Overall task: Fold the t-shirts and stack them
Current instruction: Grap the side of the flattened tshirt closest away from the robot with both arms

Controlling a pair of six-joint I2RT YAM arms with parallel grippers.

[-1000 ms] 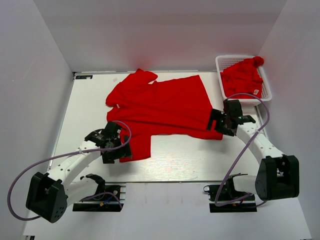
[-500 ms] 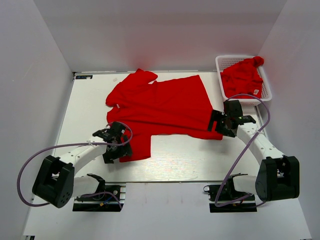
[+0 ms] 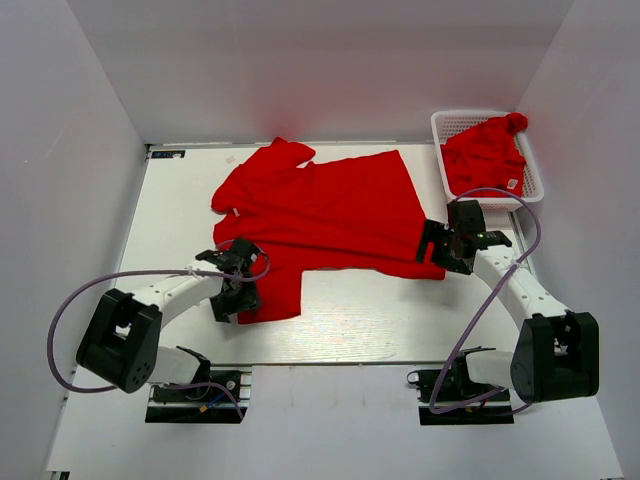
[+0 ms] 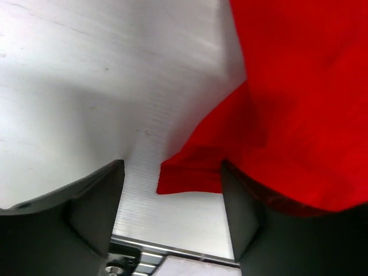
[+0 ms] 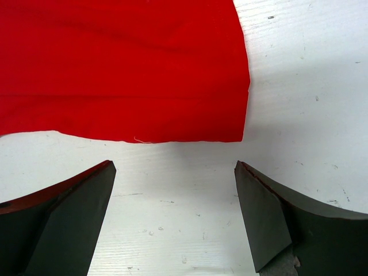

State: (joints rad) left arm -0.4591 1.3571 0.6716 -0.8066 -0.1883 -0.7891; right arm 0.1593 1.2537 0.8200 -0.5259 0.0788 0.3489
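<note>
Matt red cloth t-shirt, wht plastic basket, scuffed matt table

White lattice basket, white table

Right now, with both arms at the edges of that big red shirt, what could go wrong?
1. The right jaws stand open just short of the spread t-shirt's hem; closing there might catch nothing.
2. The left jaws straddle only a small corner of it, which could slip free on lifting.
3. If only one side holds, the cloth would likely drag crooked.
</note>
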